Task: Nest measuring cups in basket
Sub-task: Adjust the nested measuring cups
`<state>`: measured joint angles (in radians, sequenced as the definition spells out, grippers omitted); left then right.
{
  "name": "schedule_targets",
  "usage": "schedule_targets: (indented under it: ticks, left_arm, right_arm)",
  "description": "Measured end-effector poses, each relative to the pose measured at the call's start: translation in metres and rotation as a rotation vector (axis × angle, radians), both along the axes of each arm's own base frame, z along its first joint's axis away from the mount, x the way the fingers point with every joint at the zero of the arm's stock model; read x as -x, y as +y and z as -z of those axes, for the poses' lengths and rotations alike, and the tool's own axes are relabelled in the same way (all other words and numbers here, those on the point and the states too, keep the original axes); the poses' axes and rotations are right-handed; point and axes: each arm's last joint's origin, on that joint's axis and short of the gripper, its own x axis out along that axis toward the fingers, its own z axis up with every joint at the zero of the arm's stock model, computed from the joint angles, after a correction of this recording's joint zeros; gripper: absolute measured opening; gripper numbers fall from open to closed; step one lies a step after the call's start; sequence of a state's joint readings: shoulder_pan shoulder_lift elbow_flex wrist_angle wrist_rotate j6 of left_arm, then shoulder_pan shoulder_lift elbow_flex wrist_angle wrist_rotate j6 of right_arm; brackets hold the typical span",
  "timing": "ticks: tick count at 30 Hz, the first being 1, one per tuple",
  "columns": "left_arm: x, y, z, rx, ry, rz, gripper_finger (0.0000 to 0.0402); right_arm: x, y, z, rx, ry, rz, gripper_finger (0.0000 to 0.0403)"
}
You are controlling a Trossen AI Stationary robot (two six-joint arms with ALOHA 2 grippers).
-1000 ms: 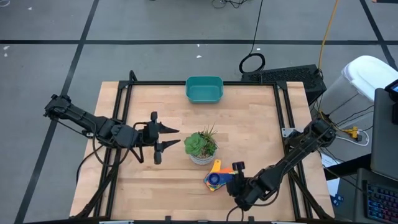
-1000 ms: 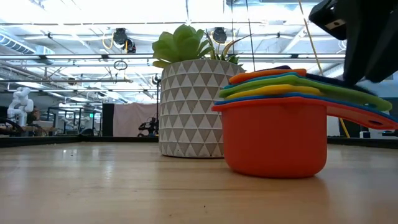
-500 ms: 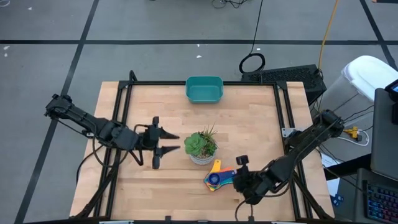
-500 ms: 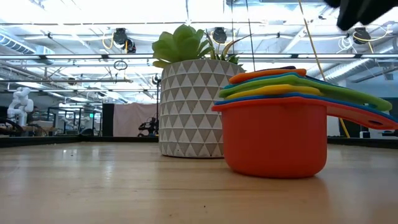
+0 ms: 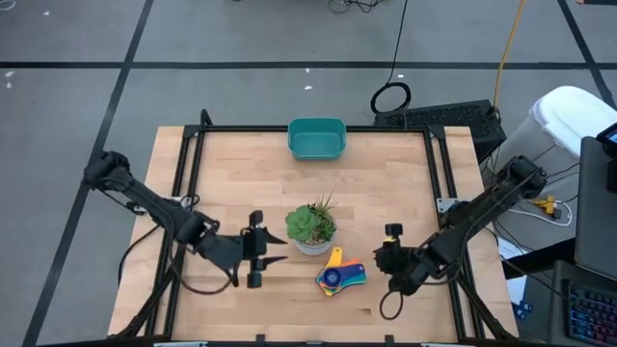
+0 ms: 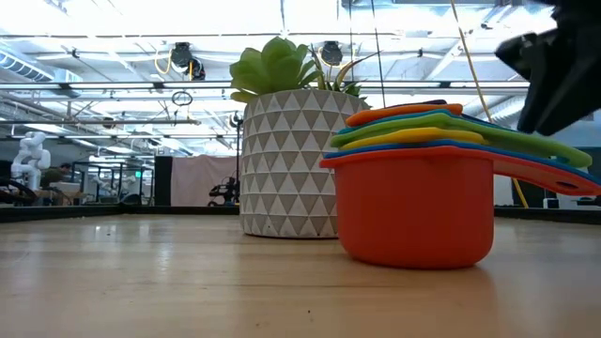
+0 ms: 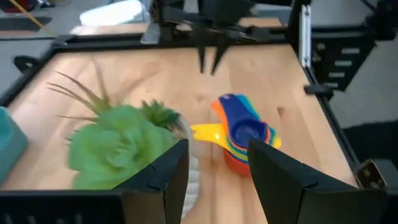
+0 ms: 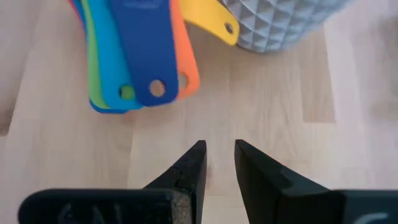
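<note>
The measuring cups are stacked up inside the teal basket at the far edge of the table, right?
Not inside it. The high view shows the measuring cups stacked on the bare table beside the potted plant; the teal basket is at the far edge.

The right gripper (image 5: 385, 253) is backing away from the measuring cups (image 5: 339, 275), now sitting clear of their handles toward the table's right edge instead of over the stack. The left gripper (image 5: 273, 262) is swinging down from beside the potted plant (image 5: 310, 227) toward the front of the table.
</note>
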<state>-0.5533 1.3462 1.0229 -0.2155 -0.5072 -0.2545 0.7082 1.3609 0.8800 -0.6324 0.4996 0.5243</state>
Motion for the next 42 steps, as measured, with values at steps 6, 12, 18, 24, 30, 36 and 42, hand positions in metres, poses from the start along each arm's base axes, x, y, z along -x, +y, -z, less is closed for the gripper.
schedule_targets:
  ticks: [6,12,18,24,30,36,42]
  left_arm:
    - [-0.005,-0.024,0.028,0.032,0.091,-0.001,0.0165]
    - [-0.02,-0.044,0.077,0.02,0.188,-0.067,0.0165]
    - [-0.04,-0.042,0.109,0.033,0.213,-0.149,0.0165]
    - [-0.05,-0.034,0.116,0.051,0.198,-0.21,0.0165]
    - [-0.052,-0.033,0.125,0.044,0.215,-0.224,0.0165]
    - [-0.055,-0.034,0.138,0.034,0.225,-0.252,0.0165]
    - [-0.061,-0.031,0.138,0.023,0.191,-0.262,0.0165]
  right_arm:
    - [0.008,-0.007,0.011,-0.076,-0.053,0.054,0.0075]
    - [0.006,-0.014,0.013,-0.036,-0.097,0.117,0.0075]
    - [0.0,-0.018,0.012,-0.057,-0.148,0.187,0.0075]
    - [-0.003,-0.013,0.009,-0.144,-0.203,0.232,0.0075]
    - [-0.003,-0.009,0.014,-0.147,-0.195,0.231,0.0075]
    - [-0.013,0.0,0.036,-0.095,-0.145,0.195,0.0067]
    - [-0.019,0.006,0.055,-0.094,-0.104,0.194,0.0052]
